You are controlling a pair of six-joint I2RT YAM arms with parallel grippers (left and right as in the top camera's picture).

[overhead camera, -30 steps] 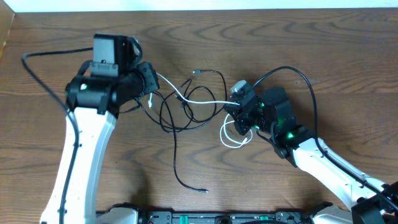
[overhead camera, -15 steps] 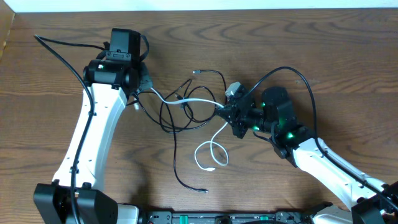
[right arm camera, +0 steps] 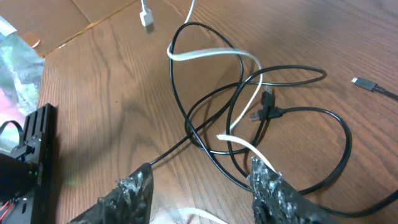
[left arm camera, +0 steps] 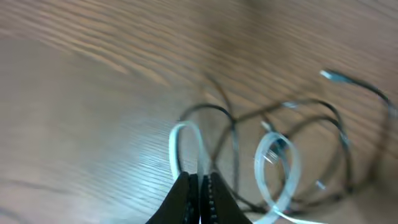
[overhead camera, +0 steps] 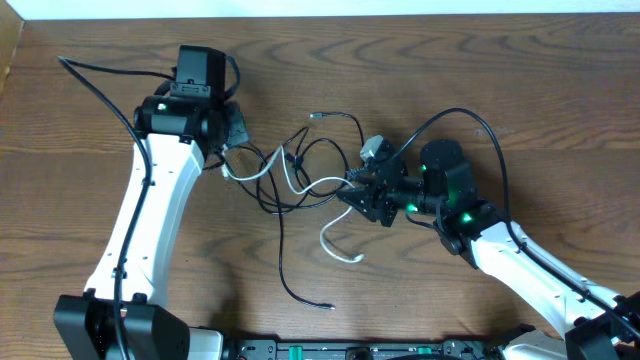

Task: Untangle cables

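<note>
Cables [right arm camera: 268, 111] tangled; left jaws clamp white cable [right arm camera: 208, 54], view blurred; right jaws apart.

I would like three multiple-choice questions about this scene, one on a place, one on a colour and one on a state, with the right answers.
1. Where does the tangle of black cables lie?
A) between the left gripper and the right gripper
B) behind the left arm
C) at the table's right edge

2. Which colour is the cable that the left gripper pinches?
A) black
B) white
C) red

3. How do the right gripper's jaws stand?
A) shut
B) shut on a plug
C) apart

Answers: 1 A, the overhead view shows the loops between both; 2 B, the white cable runs into its closed fingers; 3 C, the right wrist view shows a wide gap between its fingers.
</note>
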